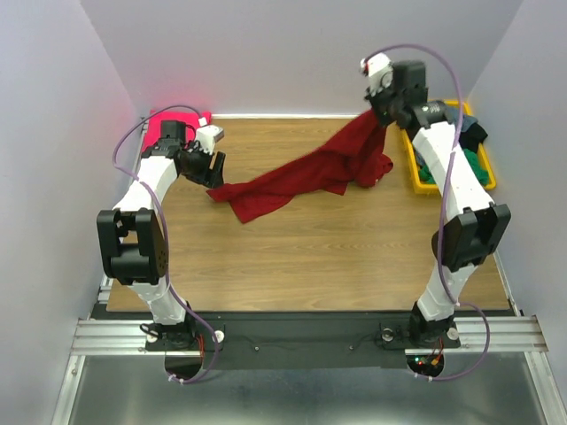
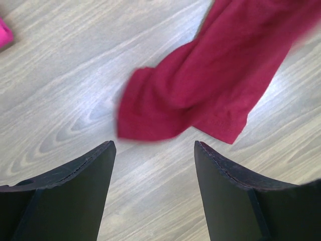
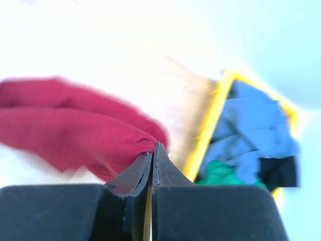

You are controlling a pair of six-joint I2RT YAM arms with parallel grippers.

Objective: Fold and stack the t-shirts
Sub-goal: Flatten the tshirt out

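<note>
A dark crimson-red t-shirt [image 1: 310, 173] stretches across the back of the wooden table, its right end lifted. My right gripper [image 1: 379, 117] is shut on that raised end, and the pinched red fabric [image 3: 100, 138] shows at its fingertips [image 3: 150, 153]. My left gripper [image 1: 215, 168] is open and empty, well above the table beside the shirt's low left end [image 2: 200, 90]. A hot-pink t-shirt [image 1: 177, 122] lies folded in the back left corner, behind the left wrist; a sliver of it shows in the left wrist view [image 2: 4, 32].
A yellow bin [image 1: 416, 173] at the back right holds several more shirts, grey-blue, green [image 3: 220, 173] and black. White walls close in the table at the back and both sides. Bare wood lies in front of the red shirt.
</note>
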